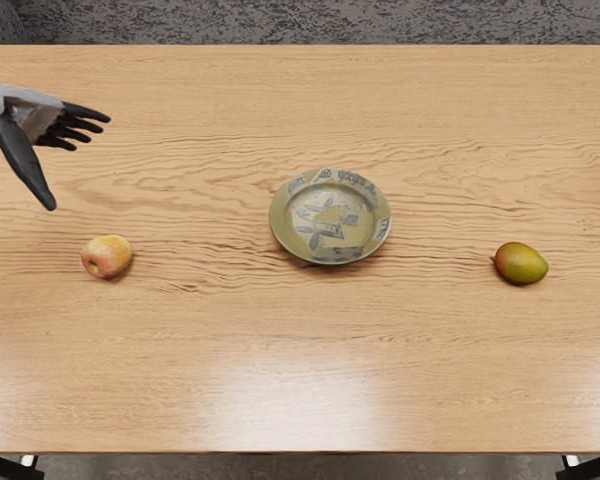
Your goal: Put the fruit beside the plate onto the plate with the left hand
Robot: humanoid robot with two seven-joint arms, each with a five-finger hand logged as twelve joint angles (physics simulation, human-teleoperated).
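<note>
A round plate (288, 216) with a blue leaf pattern lies in the middle of the wooden table. To its left rests a red-yellow apple (107, 256); to its right, a green-red mango (520, 263). My left hand (50, 135) comes in from the left edge, hovering above and behind the apple, well apart from it. Its fingers (85, 122) are spread and hold nothing. The right arm does not show.
The wooden table (300, 360) fills the view, with its far edge at the top and its front edge at the bottom. Grey floor lies beyond the far edge.
</note>
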